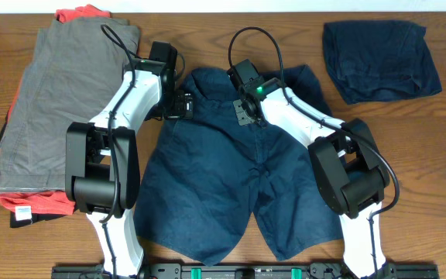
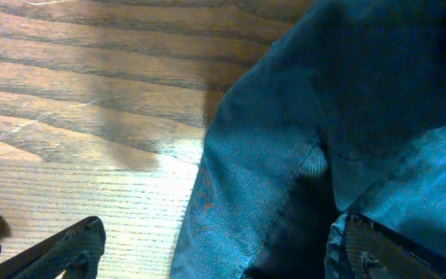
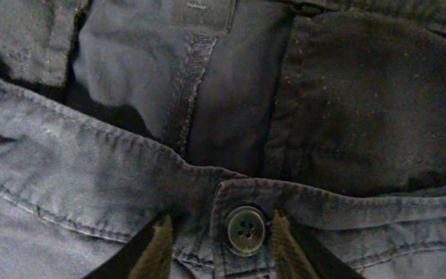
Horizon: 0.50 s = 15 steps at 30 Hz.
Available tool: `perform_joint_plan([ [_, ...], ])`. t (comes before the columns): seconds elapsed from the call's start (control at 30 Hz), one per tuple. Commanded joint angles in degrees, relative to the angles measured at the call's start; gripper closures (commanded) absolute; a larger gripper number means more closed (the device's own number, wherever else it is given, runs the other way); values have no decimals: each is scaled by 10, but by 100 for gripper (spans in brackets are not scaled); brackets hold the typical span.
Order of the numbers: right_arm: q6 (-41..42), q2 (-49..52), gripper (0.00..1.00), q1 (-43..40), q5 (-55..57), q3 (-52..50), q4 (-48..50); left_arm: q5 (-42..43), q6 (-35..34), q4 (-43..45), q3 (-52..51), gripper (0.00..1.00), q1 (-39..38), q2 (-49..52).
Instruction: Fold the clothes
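The dark navy shorts (image 1: 215,178) lie spread flat on the wooden table, waistband away from me and legs toward me. My left gripper (image 1: 183,106) is at the left end of the waistband. In the left wrist view it (image 2: 223,232) is wide open, with one finger over bare wood and the other over the shorts' edge (image 2: 285,155). My right gripper (image 1: 244,116) is at the middle of the waistband. In the right wrist view its fingers (image 3: 221,225) stand partly open on either side of the button (image 3: 245,230) and press on the waistband (image 3: 91,170).
A pile of garments lies at the left: grey (image 1: 53,101) on top, with red-orange (image 1: 80,14) and black edges showing. A folded navy garment (image 1: 382,58) lies at the back right. Bare wood (image 1: 440,170) shows to the right of the shorts.
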Motion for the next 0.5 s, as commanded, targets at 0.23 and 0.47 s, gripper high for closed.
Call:
perform_joint_plan([
  [0.23,9,19,98,-13,12,12,-7,-1,-3,-6,3,0,3,-14],
  [0.47,13,18,99,-27,12,44,-15,-1,-3,-6,3,1,3,-14],
])
